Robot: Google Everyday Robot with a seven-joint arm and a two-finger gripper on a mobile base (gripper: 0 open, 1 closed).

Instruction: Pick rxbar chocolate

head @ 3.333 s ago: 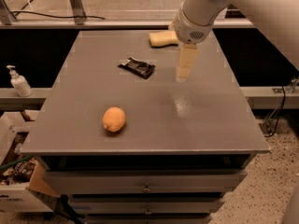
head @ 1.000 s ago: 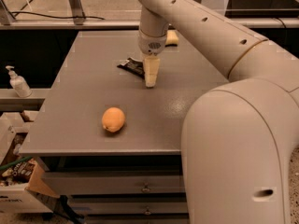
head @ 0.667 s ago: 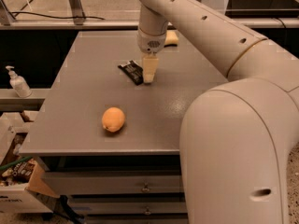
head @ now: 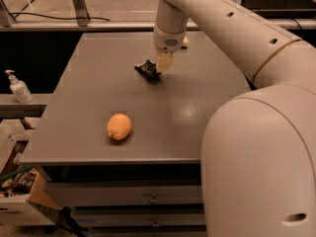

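Note:
The rxbar chocolate [head: 146, 68] is a small black crinkled bar at the middle back of the grey table [head: 89, 98]. My gripper [head: 163, 66] points down from the white arm and is shut on the bar's right end. The bar is tilted, with a small shadow under it, and its left end hangs just above the tabletop. My arm fills the right side of the view and hides the table's right part.
A round orange fruit [head: 119, 126] lies near the table's front left. A sliver of the yellow sponge [head: 185, 42] shows behind the arm at the back. A soap bottle [head: 18, 87] stands on a ledge at the left. A cardboard box [head: 19, 196] sits on the floor at the lower left.
The gripper came from the table's right over to the bar, came down on its right end and closed. The bar now sits slightly higher and tilted.

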